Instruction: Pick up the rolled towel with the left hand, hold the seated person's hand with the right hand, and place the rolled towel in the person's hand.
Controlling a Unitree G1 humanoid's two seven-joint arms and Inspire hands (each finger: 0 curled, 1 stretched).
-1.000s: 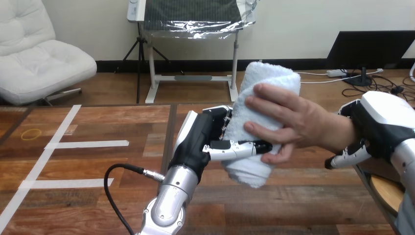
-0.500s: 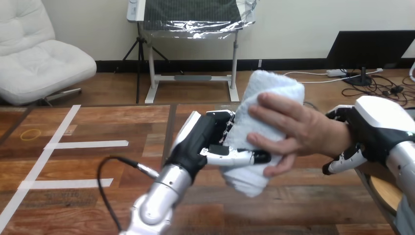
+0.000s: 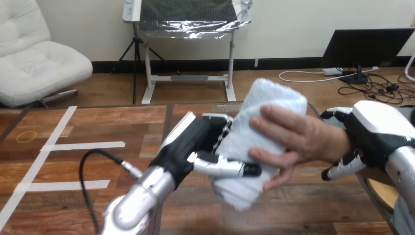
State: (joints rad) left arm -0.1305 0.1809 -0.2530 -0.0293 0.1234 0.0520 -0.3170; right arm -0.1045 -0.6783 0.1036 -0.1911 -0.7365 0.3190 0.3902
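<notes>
A white rolled towel [image 3: 259, 122] stands tilted above the table at the middle right. My left hand [image 3: 195, 142] is shut on its left side, the thumb [image 3: 225, 167] reaching across its lower front. The person's hand [image 3: 293, 139] comes in from the right and wraps the towel's right side, fingers over the front and thumb below. My right hand [image 3: 372, 134] sits at the person's wrist, its fingers opening round it from behind and below.
The wooden table [image 3: 98, 127] carries white tape lines [image 3: 83, 145] on its left half and a yellow ring mark [image 3: 25, 136] at the far left. A round wooden stool edge [image 3: 386, 191] shows at the lower right.
My left arm has swung lower and leftward, while the towel with both hands on it has tipped and drifted slightly right. The whole view has shifted a little.
</notes>
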